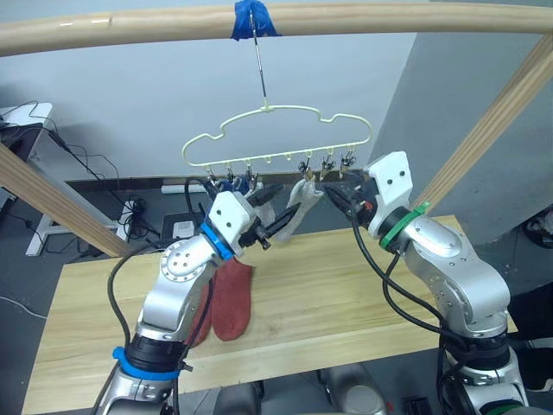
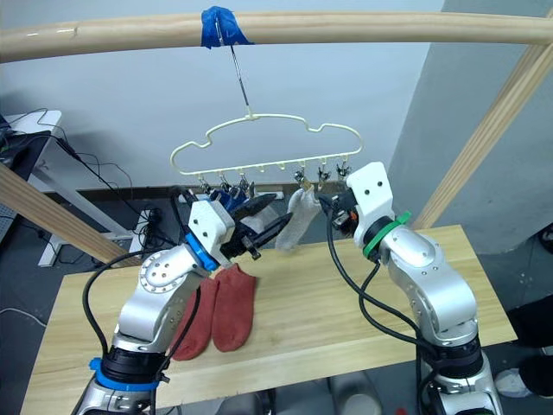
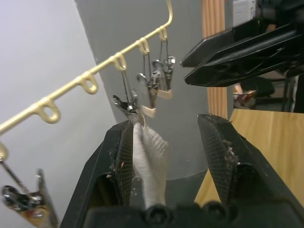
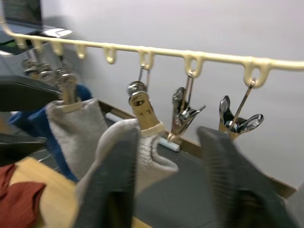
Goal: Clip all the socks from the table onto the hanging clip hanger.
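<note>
The pale yellow clip hanger (image 1: 276, 130) hangs by its hook from a pole above the table (image 1: 346, 285). Blue socks (image 1: 229, 186) hang from its left clips. Beside them hang two grey socks, one (image 4: 71, 128) next to the blue, the other (image 4: 142, 156) held by a clip (image 4: 142, 110). My left gripper (image 1: 288, 203) is open, and a grey sock (image 3: 149, 166) rests against one finger pad. My right gripper (image 4: 168, 135) is open beside the same clipped grey sock. Two rust-red socks (image 2: 233, 307) lie flat on the table under my left arm.
A thick wooden pole (image 1: 389, 17) with blue tape (image 1: 251, 19) carries the hook. Slanted wooden struts stand at the left (image 1: 52, 203) and right (image 1: 492, 130). Free clips (image 4: 237, 121) hang at the hanger's right end. Cables and a power strip (image 1: 130, 212) lie on the floor behind.
</note>
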### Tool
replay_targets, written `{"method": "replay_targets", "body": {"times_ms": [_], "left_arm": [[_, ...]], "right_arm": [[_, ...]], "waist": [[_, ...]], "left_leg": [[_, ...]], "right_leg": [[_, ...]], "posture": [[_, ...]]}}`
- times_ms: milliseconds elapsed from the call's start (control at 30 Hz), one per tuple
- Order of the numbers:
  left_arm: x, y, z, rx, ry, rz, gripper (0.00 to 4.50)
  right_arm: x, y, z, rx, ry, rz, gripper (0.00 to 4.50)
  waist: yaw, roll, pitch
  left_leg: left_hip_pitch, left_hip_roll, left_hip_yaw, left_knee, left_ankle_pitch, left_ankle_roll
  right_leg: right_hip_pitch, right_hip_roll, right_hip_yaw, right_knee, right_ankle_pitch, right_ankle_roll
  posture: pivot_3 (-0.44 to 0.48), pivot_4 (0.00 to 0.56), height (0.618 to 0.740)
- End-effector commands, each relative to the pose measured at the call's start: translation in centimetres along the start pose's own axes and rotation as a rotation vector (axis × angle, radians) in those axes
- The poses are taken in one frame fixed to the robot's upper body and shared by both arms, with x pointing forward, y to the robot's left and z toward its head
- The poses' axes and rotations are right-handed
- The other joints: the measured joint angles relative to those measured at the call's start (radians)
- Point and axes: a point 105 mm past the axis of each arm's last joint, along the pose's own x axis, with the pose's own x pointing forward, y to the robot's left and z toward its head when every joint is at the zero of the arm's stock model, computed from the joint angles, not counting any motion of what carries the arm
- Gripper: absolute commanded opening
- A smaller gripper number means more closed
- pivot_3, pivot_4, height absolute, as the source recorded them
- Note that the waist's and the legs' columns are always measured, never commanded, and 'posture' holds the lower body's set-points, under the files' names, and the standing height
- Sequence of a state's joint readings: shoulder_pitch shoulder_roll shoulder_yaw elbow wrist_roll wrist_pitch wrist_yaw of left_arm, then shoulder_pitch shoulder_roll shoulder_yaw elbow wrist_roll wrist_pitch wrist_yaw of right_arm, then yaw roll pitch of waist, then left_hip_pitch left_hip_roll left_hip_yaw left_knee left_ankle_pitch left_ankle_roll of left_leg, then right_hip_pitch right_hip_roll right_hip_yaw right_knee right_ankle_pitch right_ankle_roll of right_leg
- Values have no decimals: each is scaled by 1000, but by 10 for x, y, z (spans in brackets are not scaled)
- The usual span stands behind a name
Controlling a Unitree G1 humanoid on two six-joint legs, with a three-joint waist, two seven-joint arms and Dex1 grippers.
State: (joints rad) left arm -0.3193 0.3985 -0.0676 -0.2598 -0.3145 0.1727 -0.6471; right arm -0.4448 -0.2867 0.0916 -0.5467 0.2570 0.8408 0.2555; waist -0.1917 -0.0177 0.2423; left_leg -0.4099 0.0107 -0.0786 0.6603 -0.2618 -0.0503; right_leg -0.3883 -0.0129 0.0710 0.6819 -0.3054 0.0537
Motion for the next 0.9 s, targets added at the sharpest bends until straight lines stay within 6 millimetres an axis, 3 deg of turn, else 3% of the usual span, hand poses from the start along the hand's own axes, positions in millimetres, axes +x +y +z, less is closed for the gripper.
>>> {"method": "replay_targets", "body": {"times_ms": [33, 567, 900], "left_arm": [[-2, -1, 18, 17, -43, -26, 2365], [-2, 2, 18, 34, -21, -72, 2365], [-3, 2, 16, 38, -13, -77, 2365]], "right_arm": [[2, -4, 8, -13, -33, -29, 1581], [24, -11, -2, 1, 49, -17, 1581], [37, -3, 3, -42, 27, 47, 1581]], "waist": [[1, 0, 0], [1, 0, 0], [-1, 0, 0]], "left_leg": [[0, 0, 0, 0, 0, 0], [0, 0, 0, 0, 0, 0], [0, 0, 0, 0, 0, 0]], "right_leg": [[0, 0, 0, 0, 0, 0], [0, 0, 0, 0, 0, 0], [0, -1, 0, 1, 0, 0]], "posture": [[-233, 216, 740], [-233, 209, 740], [-230, 206, 740]]}}
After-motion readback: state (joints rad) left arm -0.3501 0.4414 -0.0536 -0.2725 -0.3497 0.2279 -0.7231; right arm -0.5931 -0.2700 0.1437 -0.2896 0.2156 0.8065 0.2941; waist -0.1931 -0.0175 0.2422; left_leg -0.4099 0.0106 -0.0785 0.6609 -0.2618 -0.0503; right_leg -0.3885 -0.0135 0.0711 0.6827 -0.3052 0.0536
